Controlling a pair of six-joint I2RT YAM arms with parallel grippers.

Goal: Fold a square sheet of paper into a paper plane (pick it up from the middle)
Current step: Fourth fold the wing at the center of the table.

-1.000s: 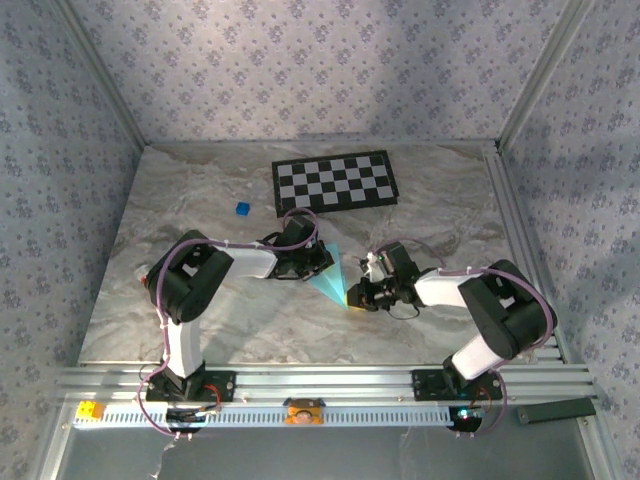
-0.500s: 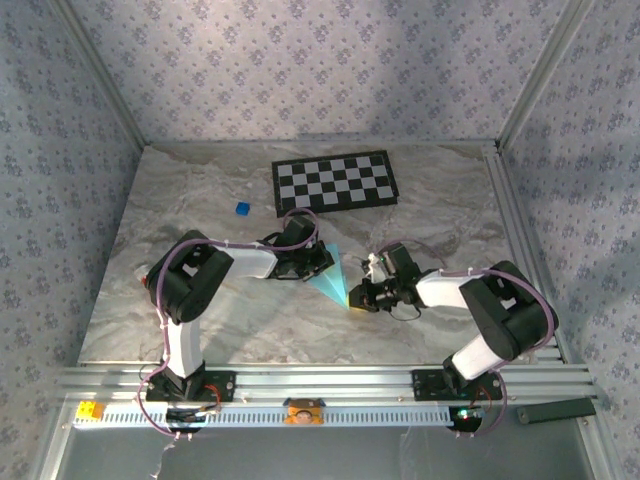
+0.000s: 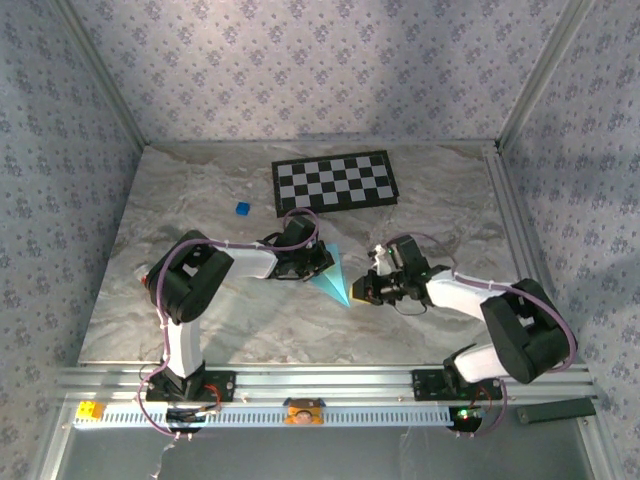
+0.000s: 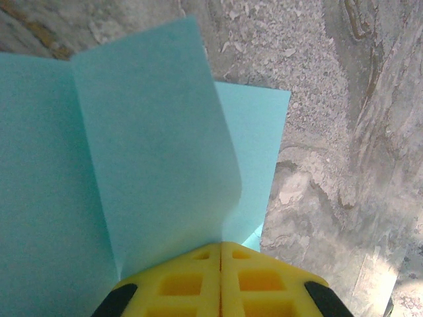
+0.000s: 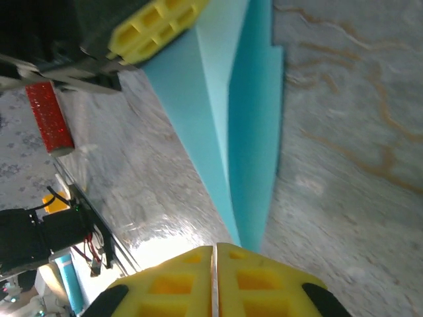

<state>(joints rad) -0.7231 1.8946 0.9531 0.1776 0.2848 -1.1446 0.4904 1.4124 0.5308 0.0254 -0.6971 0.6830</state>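
At mid-table, creased pointed blue paper [image 4: 152, 132], clamped in left tool [image 4: 220, 254]; right tool [image 5: 215, 254] closed.

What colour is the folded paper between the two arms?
Plain light blue; the paper shows best in the left wrist view.

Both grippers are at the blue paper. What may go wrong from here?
1. The left gripper is shut on the wide end of the paper, and the right gripper is shut at its narrow tip; pulling apart might tear it.
2. One flap stands curled up by the left gripper; it may spring open or crease crookedly.
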